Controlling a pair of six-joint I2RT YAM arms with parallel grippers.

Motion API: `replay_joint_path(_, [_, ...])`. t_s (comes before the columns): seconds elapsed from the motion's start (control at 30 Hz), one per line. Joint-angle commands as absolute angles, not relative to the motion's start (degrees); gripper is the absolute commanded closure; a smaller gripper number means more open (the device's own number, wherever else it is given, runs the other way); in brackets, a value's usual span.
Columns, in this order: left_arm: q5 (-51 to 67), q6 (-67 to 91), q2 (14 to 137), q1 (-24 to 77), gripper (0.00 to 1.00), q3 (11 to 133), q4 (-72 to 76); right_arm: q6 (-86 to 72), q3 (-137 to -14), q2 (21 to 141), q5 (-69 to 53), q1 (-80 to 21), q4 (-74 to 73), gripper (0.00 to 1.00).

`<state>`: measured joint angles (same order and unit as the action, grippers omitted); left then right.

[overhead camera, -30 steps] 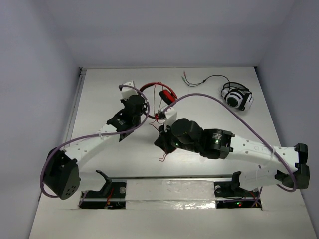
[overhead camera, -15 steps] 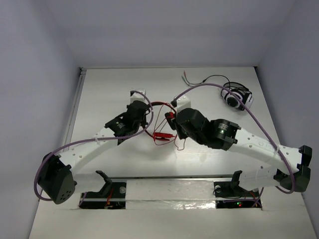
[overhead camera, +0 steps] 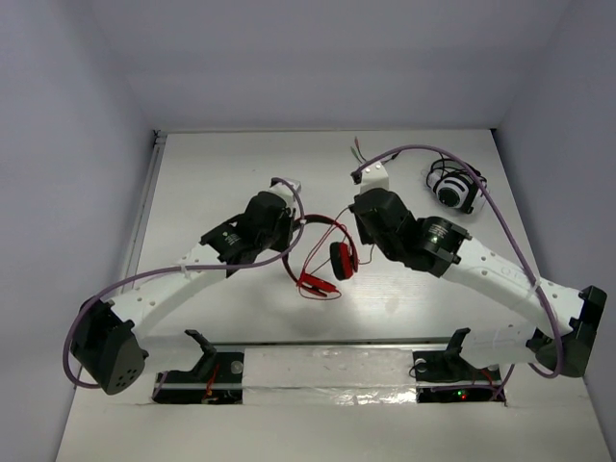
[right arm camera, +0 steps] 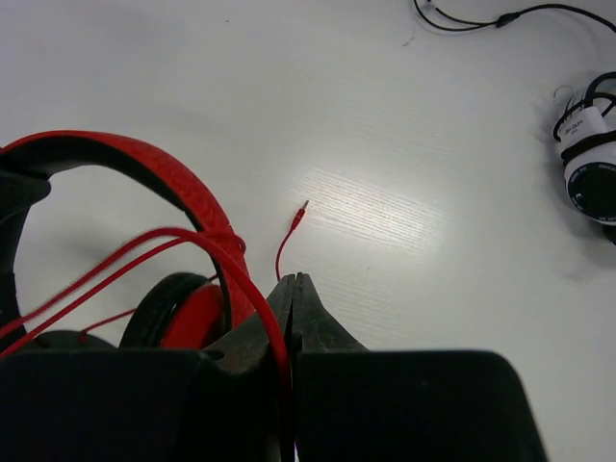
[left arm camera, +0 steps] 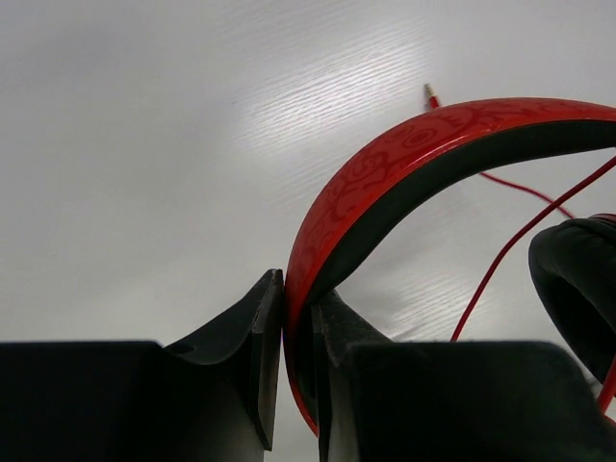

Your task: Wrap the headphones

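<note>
Only up close: left gripper (left arm camera: 296, 289) tight on headband (left arm camera: 404, 154), right gripper (right arm camera: 293, 281) tight on cable (right arm camera: 279, 255).

Glossy red swirl-patterned plastic shows on the headphones (left arm camera: 404, 144), the headband lined in matt black, and the white worktop (left arm camera: 144, 115) gleams with a fine grain.

A robotics lab booth: white table (overhead camera: 192, 178) boxed by plain grey walls (overhead camera: 67, 115), two arms (overhead camera: 164, 284) bolted on.
</note>
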<state>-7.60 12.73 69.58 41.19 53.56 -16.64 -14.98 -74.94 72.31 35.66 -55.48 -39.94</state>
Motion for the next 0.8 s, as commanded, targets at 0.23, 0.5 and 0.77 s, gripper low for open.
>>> replay_joint_path(0.23, [6.4, 12.7, 65.2, 38.2, 1.0, 63.5, -13.4, -19.0, -66.8, 67.2, 39.9, -51.2, -28.9, 1.0])
replay_joint_path(0.5, [19.1, 14.5, 63.5, 28.8, 1.0, 62.7, -10.6, -21.6, -60.0, 61.1, 37.8, -50.7, -21.7, 0.91])
replay_joint_path(0.77, [31.8, 17.0, 64.7, 25.9, 1.0, 65.8, -9.0, -19.3, -51.2, 60.7, 19.8, -47.2, -1.9, 0.69])
